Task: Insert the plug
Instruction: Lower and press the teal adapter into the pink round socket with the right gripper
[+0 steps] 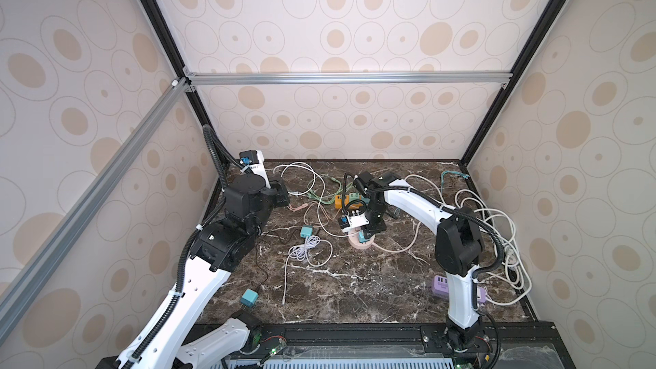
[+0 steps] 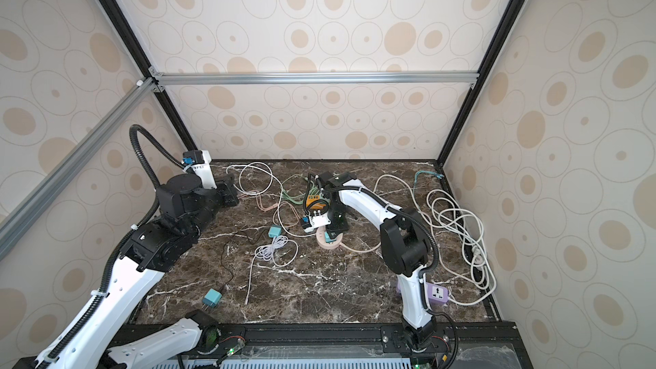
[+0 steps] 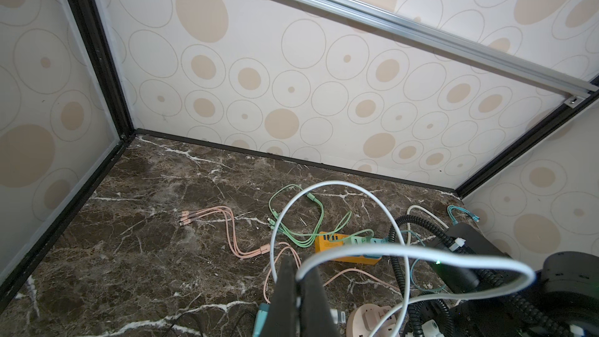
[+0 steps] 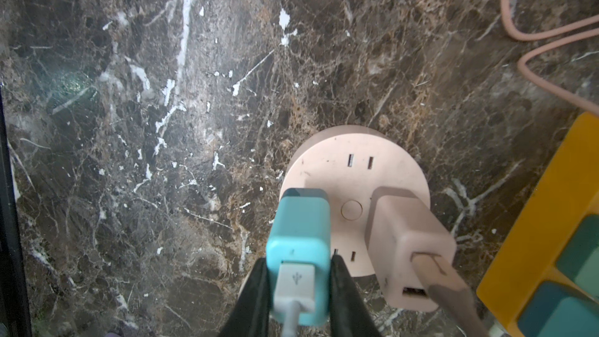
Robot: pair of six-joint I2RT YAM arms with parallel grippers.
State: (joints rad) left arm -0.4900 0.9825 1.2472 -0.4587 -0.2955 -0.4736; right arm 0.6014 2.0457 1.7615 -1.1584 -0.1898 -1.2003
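Nearest you, a spare teal charger (image 1: 249,297) lay on the left by the near edge of the tabletop (image 1: 355,296). On the right, a purple power strip (image 1: 441,283) was half hidden behind your right arm. The stretch between them was bare, your widest open room.

In the middle, your right gripper (image 4: 299,264) had its jaws clamped on the sides of the teal plug (image 4: 299,222). The plug stood upright on the pink round socket (image 4: 353,170), near its rim. Its prongs were hidden, so you could not tell how deep it sat. A pink adapter (image 4: 405,244) stood just beside it, and the yellow power strip (image 4: 534,238) was cut off at the frame's edge.

Farther left, your left gripper (image 3: 299,275) was clenched on a white cable (image 3: 421,251), whose loop blocked much of that wrist view. Near the far wall green cables (image 3: 311,196) lay tangled, and a white cord (image 1: 510,253) crowded the right edge.
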